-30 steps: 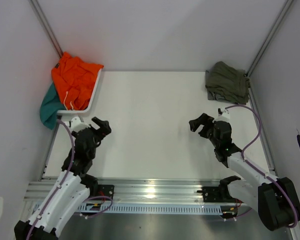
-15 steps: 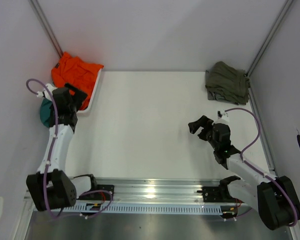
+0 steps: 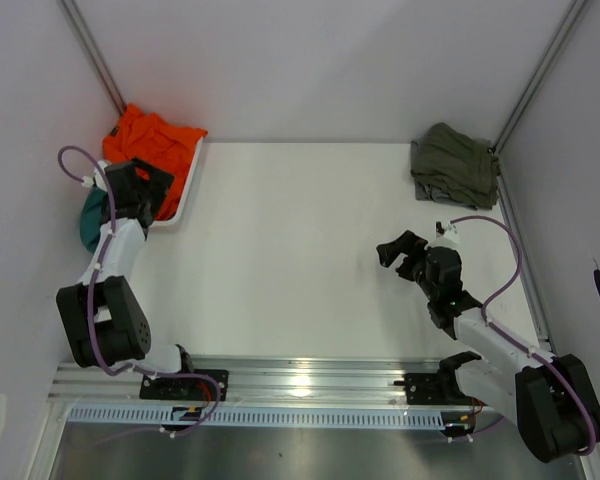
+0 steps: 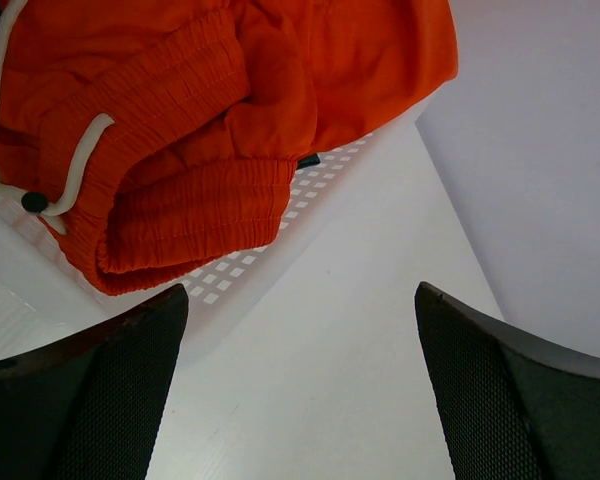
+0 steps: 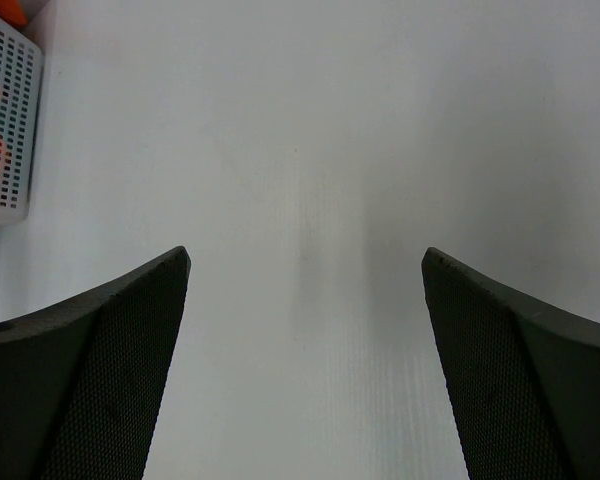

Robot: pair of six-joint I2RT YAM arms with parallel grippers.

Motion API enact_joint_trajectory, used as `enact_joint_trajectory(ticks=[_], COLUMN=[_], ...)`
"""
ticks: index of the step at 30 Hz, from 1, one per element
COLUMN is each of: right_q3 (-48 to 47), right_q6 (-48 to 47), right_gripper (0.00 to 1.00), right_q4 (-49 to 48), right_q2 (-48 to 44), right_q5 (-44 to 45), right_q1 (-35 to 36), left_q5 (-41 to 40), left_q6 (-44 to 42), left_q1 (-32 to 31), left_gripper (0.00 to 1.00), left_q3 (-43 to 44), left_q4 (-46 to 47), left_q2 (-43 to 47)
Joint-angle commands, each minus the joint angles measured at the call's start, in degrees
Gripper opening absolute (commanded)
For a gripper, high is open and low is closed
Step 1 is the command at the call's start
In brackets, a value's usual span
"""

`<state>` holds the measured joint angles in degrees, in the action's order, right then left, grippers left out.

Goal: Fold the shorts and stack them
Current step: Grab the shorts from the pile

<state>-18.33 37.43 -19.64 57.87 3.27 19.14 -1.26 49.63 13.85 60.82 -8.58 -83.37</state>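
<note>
Bright orange shorts (image 3: pixel 152 148) lie crumpled in a white basket (image 3: pixel 185 195) at the table's back left corner. The left wrist view shows their gathered waistband (image 4: pixel 195 215), white drawstring (image 4: pixel 80 160) and small dark tag (image 4: pixel 308 160). My left gripper (image 3: pixel 158 198) is open just in front of the basket's near edge, with nothing between its fingers (image 4: pixel 300 300). A teal garment (image 3: pixel 90 222) hangs over the basket's left side. Folded olive-green shorts (image 3: pixel 455 165) rest at the back right. My right gripper (image 3: pixel 398 256) is open and empty above bare table (image 5: pixel 305 255).
The basket's perforated wall (image 4: pixel 310 190) slopes under the orange fabric; the same basket shows at the far left of the right wrist view (image 5: pixel 5 120). White walls and metal frame posts (image 3: pixel 535 80) close in the table on three sides.
My left arm has swung from the table's left middle up and back to the basket, now facing the orange shorts. The right arm has barely moved.
</note>
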Motion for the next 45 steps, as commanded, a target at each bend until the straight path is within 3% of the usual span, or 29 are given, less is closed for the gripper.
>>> enact_joint_trajectory(ticks=[1, 8, 25, 27, 28, 31, 33, 36, 37, 39, 45], right_q3=[-0.22, -0.48, -0.92, -0.92, -0.92, -0.92, -0.75, -0.57, -0.57, -0.66, -0.75], right_q6=[-0.96, -1.04, -1.13, -1.04, -1.04, -1.04, -0.87, -0.78, -0.78, -0.87, -0.78], right_gripper=[0.99, 0.99, 1.0, 0.99, 1.0, 1.0, 0.99, 1.0, 0.99, 0.99, 0.99], right_q4=[-2.07, -1.9, -1.72, -1.81, -1.81, -1.81, -1.72, -2.07, -2.07, -2.07, -2.33], right_q2=[-0.47, -0.3, 0.84, 0.85, 0.84, 0.76, 0.32, 0.05, 0.14, 0.4, 0.67], right_q5=[1.57, 1.92, 1.74, 1.57, 1.65, 1.74, 1.83, 1.74, 1.66, 1.65, 1.3], right_q1=[0.29, 0.29, 0.29, 0.29, 0.29, 0.29, 0.29, 0.2, 0.29, 0.29, 0.29], left_q5=[-0.24, 2.4, 1.52, -0.58, -1.89, -3.4, -3.31, -2.17, -1.91, -2.25, -6.3], left_q6=[3.89, 11.19, 16.73, 16.99, 17.26, 17.43, 16.91, 15.59, 15.07, 14.54, 10.5], left_q1=[0.48, 1.27, 1.36, 1.27, 1.36, 1.36, 1.36, 1.53, 1.62, 1.8, 1.71], left_gripper=[0.96, 0.96, 0.91, 0.84, 0.75, 0.69, 0.6, 0.36, 0.2, 0.03, 0.0], left_q3=[0.27, -1.4, 0.09, 0.79, 1.84, 2.9, 5.18, 7.73, 7.74, 8.26, 10.99], left_q4=[3.92, 6.73, 8.23, 8.14, 7.53, 6.47, 5.25, 4.1, 4.53, 5.5, 3.31], left_q2=[-0.73, -5.91, -14.79, -15.94, -16.81, -17.87, -19.72, -22.09, -22.36, -21.92, -17.27])
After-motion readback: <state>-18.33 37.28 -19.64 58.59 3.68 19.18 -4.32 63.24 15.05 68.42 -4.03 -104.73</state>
